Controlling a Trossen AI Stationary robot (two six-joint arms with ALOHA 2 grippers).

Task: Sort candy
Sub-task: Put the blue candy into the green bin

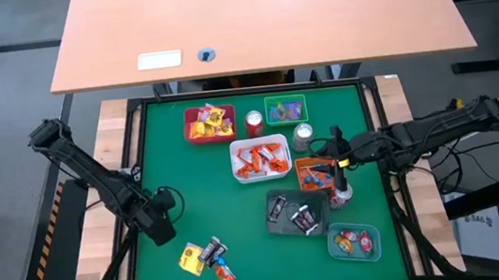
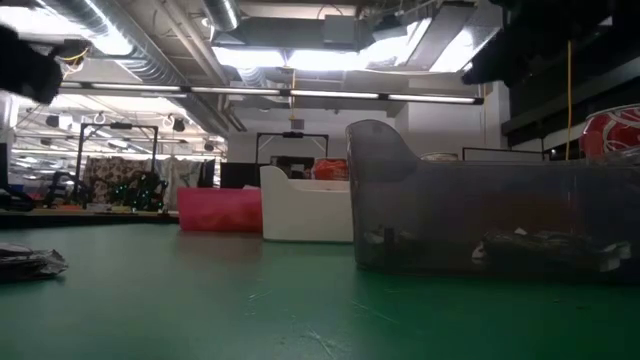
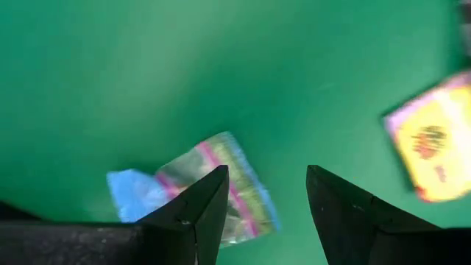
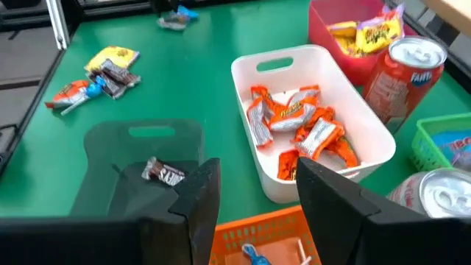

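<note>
High view: your left claw (image 1: pixel 161 227) hangs open and empty just beside the loose candy (image 1: pixel 205 260), ready to pick. Further right of that pile, the right claw (image 1: pixel 341 186) gapes empty over the orange tray (image 1: pixel 314 165), apparently after a drop.

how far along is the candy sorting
Mostly done: the white tray holds orange candies, and the red tray and dark tray are also filled. Left gripper, open, hovers over a clear-wrapped candy. Right gripper is open, empty. Loose candies remain.
</note>
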